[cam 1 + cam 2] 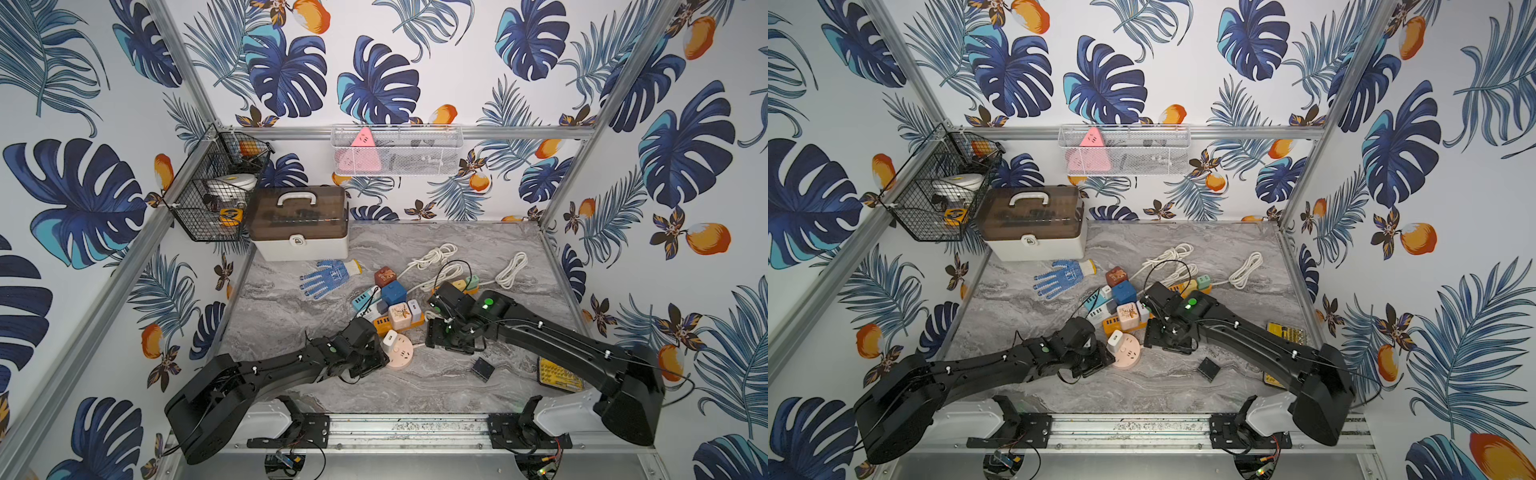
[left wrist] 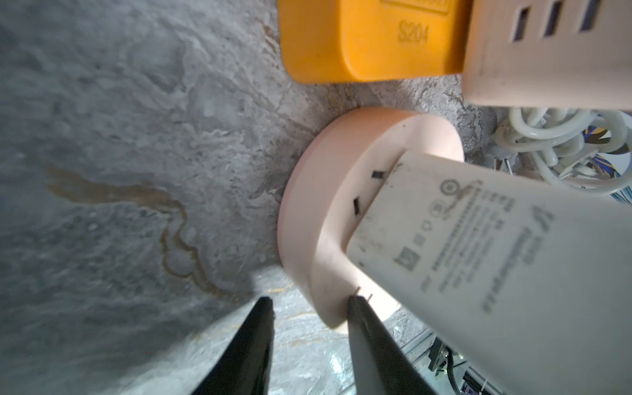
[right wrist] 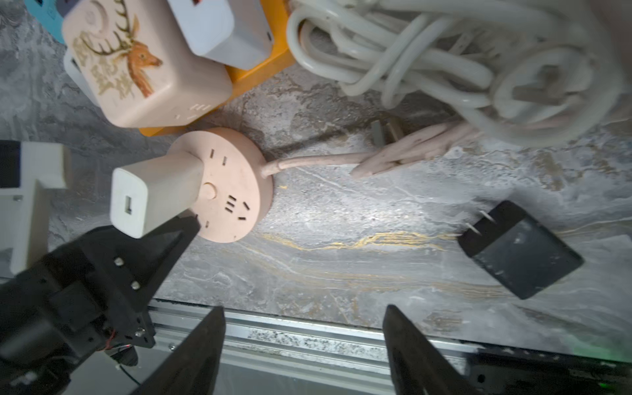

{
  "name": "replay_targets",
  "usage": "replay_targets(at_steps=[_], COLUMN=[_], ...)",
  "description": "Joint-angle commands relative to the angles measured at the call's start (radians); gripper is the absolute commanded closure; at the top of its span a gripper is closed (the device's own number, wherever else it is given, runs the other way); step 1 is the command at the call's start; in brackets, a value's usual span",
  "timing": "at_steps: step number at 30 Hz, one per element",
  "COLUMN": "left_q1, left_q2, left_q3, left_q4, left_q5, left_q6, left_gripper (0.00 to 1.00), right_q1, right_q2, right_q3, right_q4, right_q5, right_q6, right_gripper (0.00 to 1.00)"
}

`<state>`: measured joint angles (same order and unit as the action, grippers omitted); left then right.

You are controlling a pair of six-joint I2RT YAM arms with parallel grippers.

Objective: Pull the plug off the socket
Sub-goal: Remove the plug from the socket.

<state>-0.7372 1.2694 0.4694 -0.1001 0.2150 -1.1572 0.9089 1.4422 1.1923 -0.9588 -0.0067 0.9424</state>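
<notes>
Position, both top views: pink round socket [image 1: 402, 355] flat on table [image 1: 424, 390], front middle; white plug [image 1: 390, 338] seated in it

Left wrist: left gripper [image 2: 309, 301] narrowly parted, one fingertip [image 2: 357, 309] bearing on socket face beside plug; judged pinning it; press firmly. Plug side shows grey print

Right wrist: right gripper [image 3: 304, 314] spread wide, empty, well apart from plug; should clamp plug's flat sides, pull straight out

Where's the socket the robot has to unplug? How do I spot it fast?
On the grey marble table, find the pile of plugs in the middle. On the robot's side of the orange power strip lies a pink socket. It's the only round one, with a white charger stuck in it.
</notes>
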Motion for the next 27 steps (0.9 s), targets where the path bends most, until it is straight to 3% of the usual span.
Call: replay_targets(at_steps=[1,12,20,27], left_q1=[0.001,0.001,0.001,0.001], left_q2=[0.007,-0.007,-0.013,-0.017], left_q3=[-0.014,-0.039,-0.050,-0.049], left_q4=[-0.067,-0.043,-0.021,-0.028], left_q5=[-0.025,-0.031,-0.028,-0.029], left_q6=[-0.017,-0.021,-0.014,-0.005], left_gripper=[0.57,0.58,0.58,0.58], right_q1=[0.043,0.090,0.091,0.082], right_q2=[0.087,0.351,0.466,0.544], right_q3=[0.079,0.289,0.331,0.366], right_q4=[-0.023,0.016,0.030,0.025], right_q5=[-0.013,-0.115,-0.109,-0.089], right_q6=[0.162,0.392,0.470,0.484], right_gripper=[0.26,0.31,0.40,0.40])
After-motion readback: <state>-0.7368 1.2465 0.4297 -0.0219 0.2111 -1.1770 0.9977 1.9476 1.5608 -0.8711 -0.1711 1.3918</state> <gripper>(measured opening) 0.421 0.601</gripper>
